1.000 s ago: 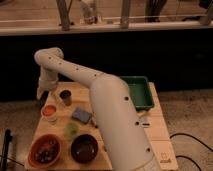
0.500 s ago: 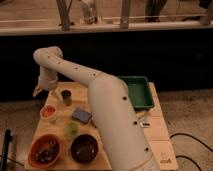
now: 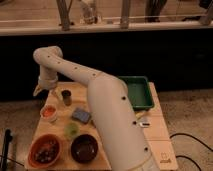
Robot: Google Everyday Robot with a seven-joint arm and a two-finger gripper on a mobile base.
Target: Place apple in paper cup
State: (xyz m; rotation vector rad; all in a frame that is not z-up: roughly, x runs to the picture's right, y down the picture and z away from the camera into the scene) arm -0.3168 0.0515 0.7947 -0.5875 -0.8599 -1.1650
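The small round orange-red apple [image 3: 48, 112] is sitting inside the short white paper cup [image 3: 49, 118], which is standing near the left edge of the wooden table [image 3: 159, 131]. The white arm's two-finger gripper [image 3: 44, 90] is hovering behind the cup with its fingers spread, gripping nothing. A small dark metallic cup [image 3: 66, 97] is standing just right of the gripper.

Table [image 3: 156, 134]: pale wood, matt. Arm [image 3: 107, 107] shell: smooth cream plastic. Gripper [image 3: 44, 91]: same finish, fingers spread, above rear left corner. Tray [image 3: 141, 106], right edge: green plastic, slight gloss. Paper cup [image 3: 49, 119], left edge: matt white. Apple [image 3: 48, 111]: smooth orange-red skin.
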